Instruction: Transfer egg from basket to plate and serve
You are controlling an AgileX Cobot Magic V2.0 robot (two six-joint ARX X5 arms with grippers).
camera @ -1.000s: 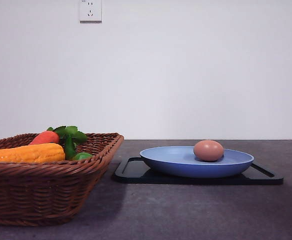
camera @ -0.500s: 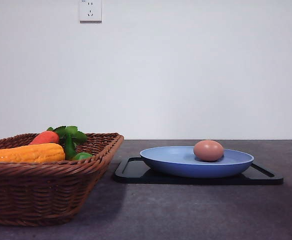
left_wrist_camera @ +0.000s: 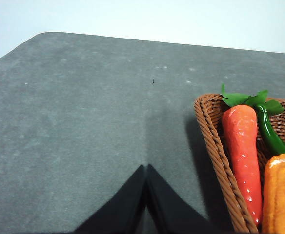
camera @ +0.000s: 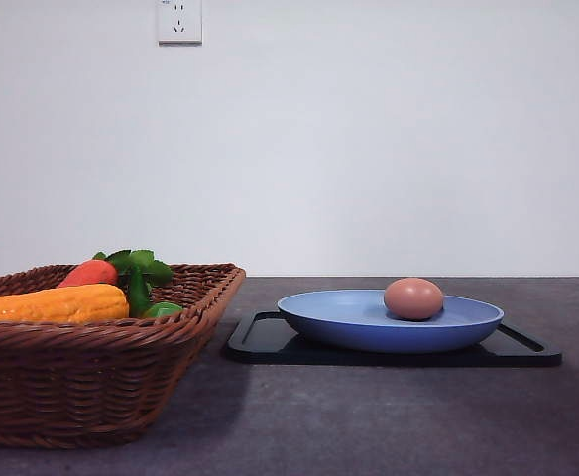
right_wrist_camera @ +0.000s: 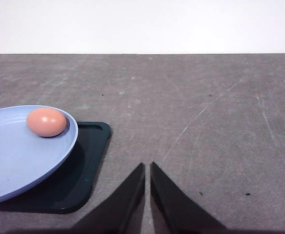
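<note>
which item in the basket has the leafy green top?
The orange-red carrot, with green leaves at its end by the basket corner. The yellow-orange piece beside it shows none.

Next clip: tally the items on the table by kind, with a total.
Eggs: 1, egg on the plate
Plates: 1, plate
Trays: 1, black tray
Baskets: 1, basket
Vegetables in the basket: 3, carrot, green pepper, yellow-orange vegetable
Total: 7
</note>
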